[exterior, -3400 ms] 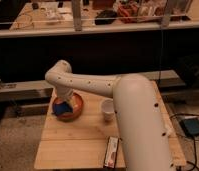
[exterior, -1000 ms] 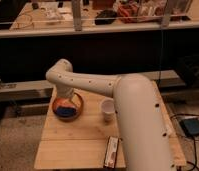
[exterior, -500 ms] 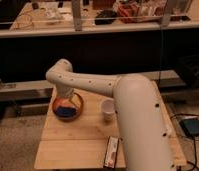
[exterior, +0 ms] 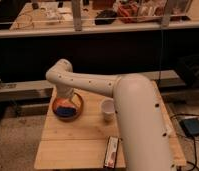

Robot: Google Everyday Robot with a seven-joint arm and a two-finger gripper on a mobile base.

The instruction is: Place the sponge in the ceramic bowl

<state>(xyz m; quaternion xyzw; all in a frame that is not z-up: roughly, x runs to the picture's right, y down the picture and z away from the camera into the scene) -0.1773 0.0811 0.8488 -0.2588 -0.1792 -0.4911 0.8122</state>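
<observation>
The ceramic bowl (exterior: 79, 110), brown with an orange-red inner rim, sits at the back left of the wooden table (exterior: 73, 142). The blue sponge (exterior: 66, 112) lies inside it, low against the bottom. The white arm bends over from the right and drops into the bowl's mouth. My gripper (exterior: 66, 102) is right above the sponge, within the bowl's rim. The arm's wrist hides whether it touches the sponge.
A small white cup (exterior: 108, 109) stands just right of the bowl. A flat black-white-red bar (exterior: 112, 151) lies near the table's front edge. The arm's thick white link covers the table's right side. A dark shelf and rail run behind the table.
3.4 s ago the sponge was held higher, over the bowl's left side; now it rests lower inside the bowl. Over the last second nothing has visibly moved.
</observation>
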